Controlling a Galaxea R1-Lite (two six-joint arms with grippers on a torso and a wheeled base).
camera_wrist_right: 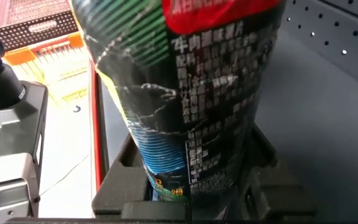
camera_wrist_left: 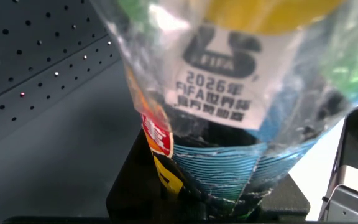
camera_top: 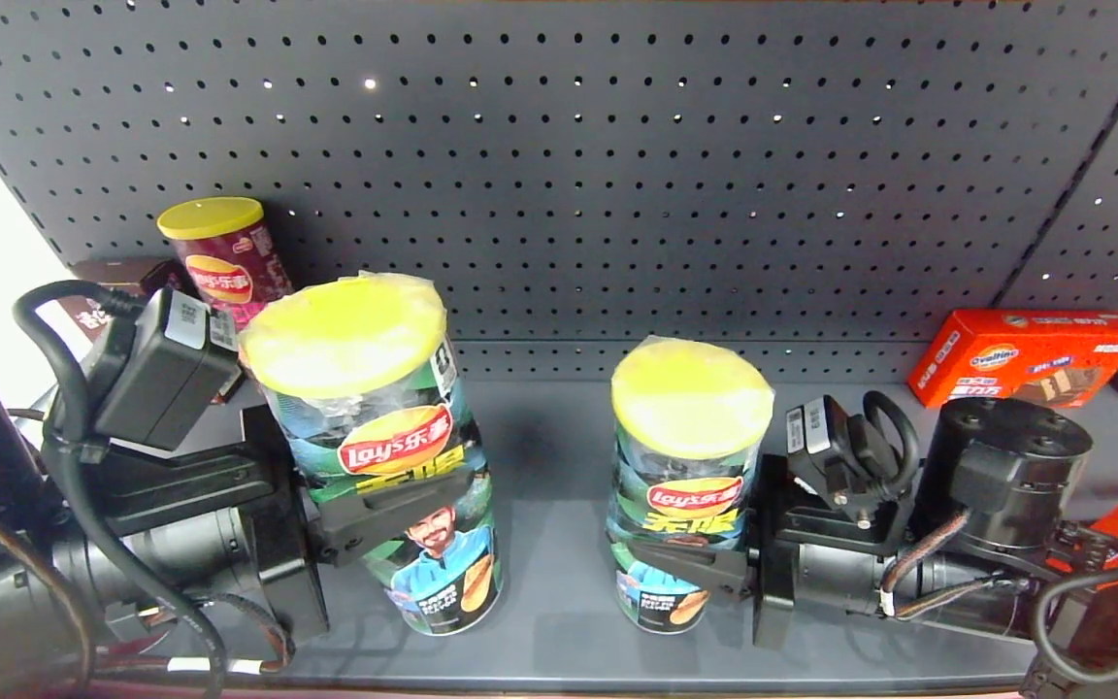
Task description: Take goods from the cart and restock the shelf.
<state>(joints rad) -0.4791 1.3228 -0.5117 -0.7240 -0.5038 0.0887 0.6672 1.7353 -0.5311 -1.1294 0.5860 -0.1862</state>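
Lower left, the left gripper is clenched on a chip can at mid-body; centre right, the right gripper grasps a second can, both at the shelf front. Likely light, stiff tubes, slippery in film: hold mid-body

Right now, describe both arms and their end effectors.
Left arm and right arm: black cylindrical links with looping black cables; the right adds a pale wire bundle. Left end effector and right end effector: flat black fingers, boxy white-labelled modules.
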